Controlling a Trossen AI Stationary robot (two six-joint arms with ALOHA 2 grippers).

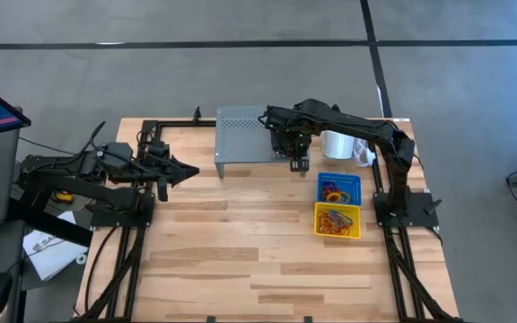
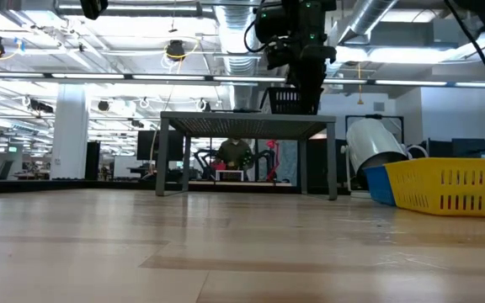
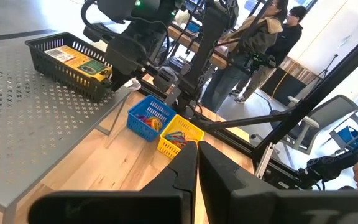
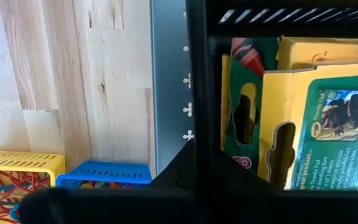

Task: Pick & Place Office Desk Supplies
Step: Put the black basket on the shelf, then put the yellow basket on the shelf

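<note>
Pale wooden planks make up the counter (image 1: 240, 242), which is seen from above with a dark arm at each side. Nearest the front edge on the right side, a yellow basket (image 1: 338, 221) is set on the wood, filled with red and orange loops (image 1: 334, 220). Just behind it, touching or nearly so, a blue basket (image 1: 339, 187) is placed, with loops of mixed colours (image 1: 333, 192) inside.

At the left side, the left tool (image 1: 189, 170) is held above the counter with its fingers pressed together on nothing, pointing toward the middle and well apart from all the baskets.

Farther back, a grey perforated shelf (image 1: 240, 133) is stood on its legs. On its right front corner a black basket (image 3: 67, 63) is seen, in which yellow-green crayon boxes (image 4: 319, 134) are laid flat. The right tool (image 1: 297, 154) is positioned directly at this black basket; its fingers are closed narrowly on the basket's near wall, as shown in the right wrist view, with the crayon boxes just beyond the fingers.

Beside the shelf, to its right, a white hollow container (image 1: 339, 144) is laid on its side behind the blue basket.

Beyond the counter, two people (image 3: 253, 50) are seen standing in the room.
</note>
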